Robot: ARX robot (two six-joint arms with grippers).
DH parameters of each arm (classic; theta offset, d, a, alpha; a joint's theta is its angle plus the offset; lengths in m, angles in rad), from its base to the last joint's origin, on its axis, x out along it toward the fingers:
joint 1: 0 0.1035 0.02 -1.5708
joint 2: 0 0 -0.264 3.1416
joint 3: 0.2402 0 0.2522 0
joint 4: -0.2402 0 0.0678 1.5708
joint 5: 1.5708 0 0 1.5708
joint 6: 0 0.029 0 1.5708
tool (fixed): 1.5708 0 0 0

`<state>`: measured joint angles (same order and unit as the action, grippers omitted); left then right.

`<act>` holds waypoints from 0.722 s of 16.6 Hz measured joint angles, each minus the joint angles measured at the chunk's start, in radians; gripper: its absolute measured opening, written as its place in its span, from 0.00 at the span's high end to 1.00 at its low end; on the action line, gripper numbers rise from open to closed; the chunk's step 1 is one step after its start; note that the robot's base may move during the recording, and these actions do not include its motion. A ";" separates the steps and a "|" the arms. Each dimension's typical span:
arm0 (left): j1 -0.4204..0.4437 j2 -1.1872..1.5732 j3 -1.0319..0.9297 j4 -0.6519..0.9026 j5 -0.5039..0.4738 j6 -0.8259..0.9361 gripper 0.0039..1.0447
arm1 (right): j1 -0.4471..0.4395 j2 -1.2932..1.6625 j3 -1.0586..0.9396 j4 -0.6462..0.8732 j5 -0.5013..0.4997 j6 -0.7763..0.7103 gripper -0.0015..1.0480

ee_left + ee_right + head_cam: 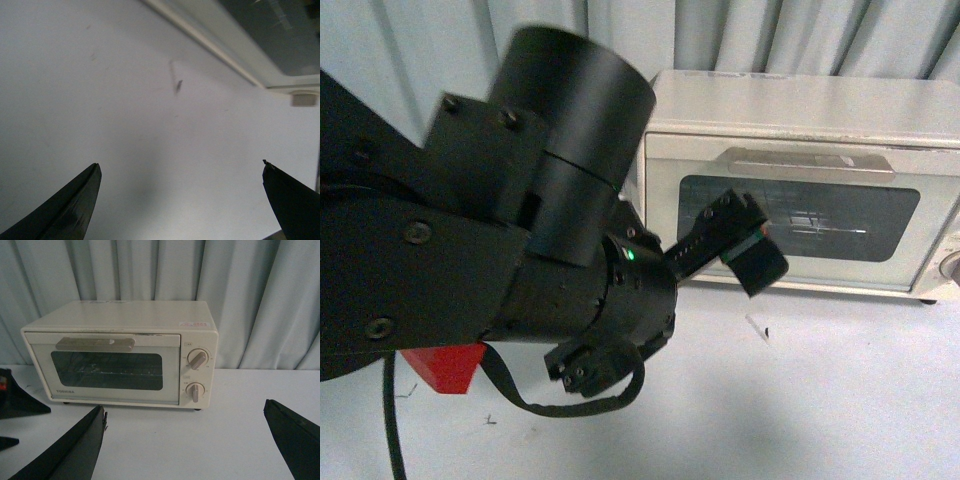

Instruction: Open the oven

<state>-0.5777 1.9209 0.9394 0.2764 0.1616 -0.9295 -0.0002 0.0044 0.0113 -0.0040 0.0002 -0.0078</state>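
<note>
Far left: a red part of the left arm peeks out against the white table (pixel 840 400). What it is, I cannot tell.
Left arm (pixel 470 230): big and black, filling the near half of the front view, stretched toward the oven.
Left gripper (pixel 182 200): jaws spread wide, nothing between them. Its wrist camera looks down on bare table and the door's bottom edge, so it hangs low in front of the glass, not touching.
Oven (pixel 800 110): cream-white box at the back of the table, against the curtain (pixel 150 270), door shut.
Handle (pixel 95 343): flat silver bar across the top of the door, higher than the left gripper, untouched.
Knobs (pixel 198 360): two on the panel right of the window, no part of this job.
Right gripper (pixel 185 440): also splayed and empty, well back, facing the oven squarely.
Step in hand: the approach, I'd say, with nothing gripped yet.
Next move: lift the left gripper to the handle, bracket the bar, pinch, then pull out and down. The door probably hinges at its base.
</note>
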 joint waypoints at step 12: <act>0.082 0.241 0.222 -0.180 0.082 -0.074 0.06 | 0.000 0.000 0.000 0.000 0.000 0.000 0.06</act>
<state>-0.4957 2.1624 1.1618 0.0967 0.2436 -1.0031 -0.0002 0.0044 0.0113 -0.0040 0.0002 -0.0074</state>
